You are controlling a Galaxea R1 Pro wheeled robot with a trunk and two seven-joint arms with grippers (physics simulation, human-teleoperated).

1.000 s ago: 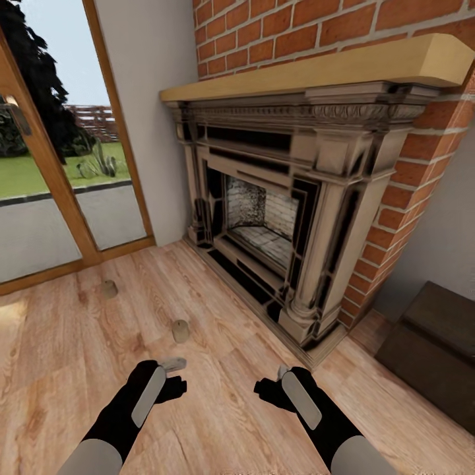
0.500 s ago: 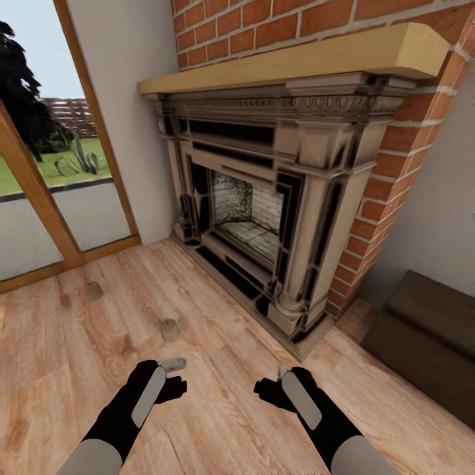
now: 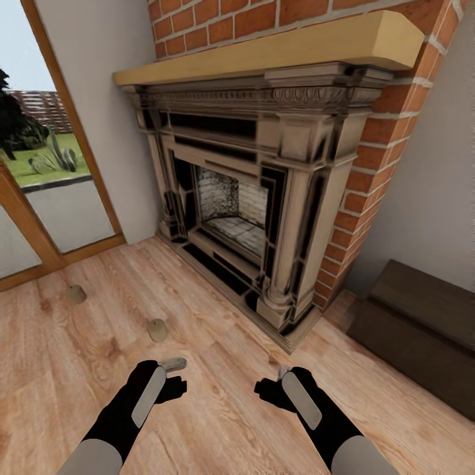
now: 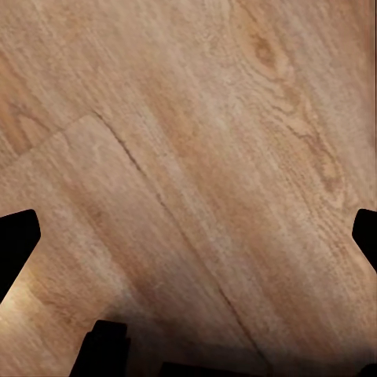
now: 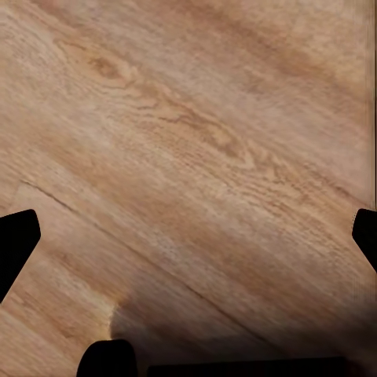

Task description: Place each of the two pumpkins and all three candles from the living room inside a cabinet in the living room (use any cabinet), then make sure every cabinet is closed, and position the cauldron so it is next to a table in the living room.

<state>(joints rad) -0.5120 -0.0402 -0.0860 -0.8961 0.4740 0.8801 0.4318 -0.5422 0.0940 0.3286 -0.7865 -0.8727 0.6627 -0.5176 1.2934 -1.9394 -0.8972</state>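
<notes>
Wood floor (image 3: 218, 422) under both wrist cams, jaws spread, empty: left gripper (image 3: 173, 373), right gripper (image 3: 276, 381). Two candles at frame left: near candle (image 3: 157, 329), far candle (image 3: 77, 293). Cabinet (image 3: 422, 330), probably, lower right. Step: approach. Next: drive closer, grab near candle.

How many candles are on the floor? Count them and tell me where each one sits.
2. One candle stands on the wood floor just ahead of the left gripper. The other candle stands farther left, nearer the glass door. Others may lie outside the view.
</notes>
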